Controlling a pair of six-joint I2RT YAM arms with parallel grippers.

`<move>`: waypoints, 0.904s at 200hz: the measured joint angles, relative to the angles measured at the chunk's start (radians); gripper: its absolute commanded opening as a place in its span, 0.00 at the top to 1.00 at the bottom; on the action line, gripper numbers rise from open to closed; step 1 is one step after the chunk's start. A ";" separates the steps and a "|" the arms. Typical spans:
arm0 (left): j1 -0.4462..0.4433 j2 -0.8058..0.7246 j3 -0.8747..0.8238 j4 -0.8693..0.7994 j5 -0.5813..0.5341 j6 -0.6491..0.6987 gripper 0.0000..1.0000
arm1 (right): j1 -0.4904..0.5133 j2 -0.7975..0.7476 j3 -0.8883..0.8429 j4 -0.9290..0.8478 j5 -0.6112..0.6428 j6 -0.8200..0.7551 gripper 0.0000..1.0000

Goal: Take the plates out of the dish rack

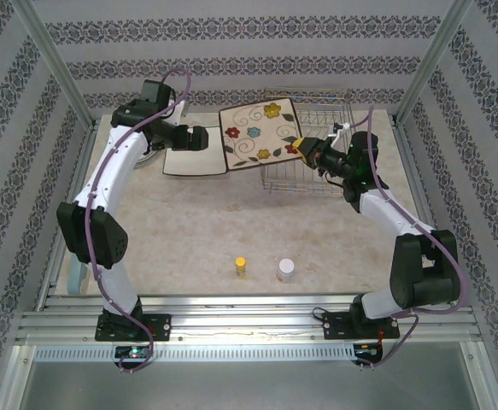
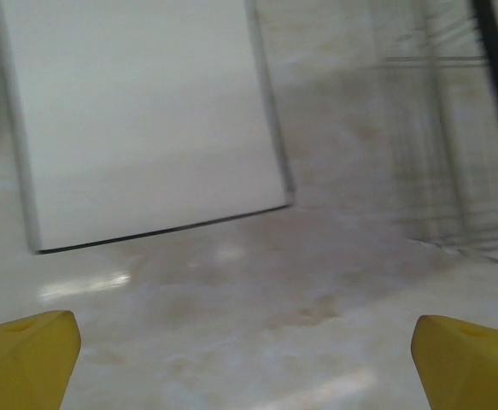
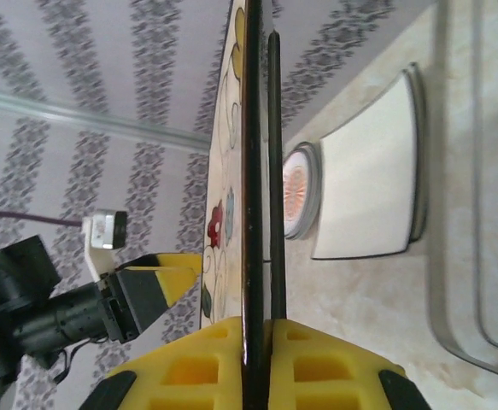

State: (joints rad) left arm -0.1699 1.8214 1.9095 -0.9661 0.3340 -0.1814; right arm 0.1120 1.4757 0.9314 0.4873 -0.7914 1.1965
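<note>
Your right gripper [image 3: 257, 342] pinches a square cream plate [image 1: 261, 135] with bright flowers and swirls; your left gripper [image 2: 249, 346] is spread wide.

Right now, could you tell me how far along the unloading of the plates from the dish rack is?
Done: a white square plate and a round orange-centred plate lie on the table left of the dish rack. In hand: the right gripper is shut on a flowered square plate, held in the air; the left gripper is open. Left: setting it down; the rack's visible part holds no plates.
</note>
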 measured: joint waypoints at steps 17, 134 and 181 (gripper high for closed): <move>0.013 -0.049 -0.091 0.111 0.153 -0.079 0.00 | 0.018 0.016 0.002 0.068 -0.022 0.010 1.00; 0.054 -0.095 -0.549 1.007 0.594 -0.689 0.39 | 0.070 0.084 0.061 0.119 -0.069 0.035 1.00; 0.054 -0.095 -0.575 1.116 0.618 -0.762 0.74 | 0.076 0.139 0.123 0.115 -0.083 0.037 1.00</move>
State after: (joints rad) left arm -0.1158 1.7267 1.3346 0.1497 0.9516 -0.9432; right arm 0.1883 1.6146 1.0546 0.6022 -0.8742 1.2331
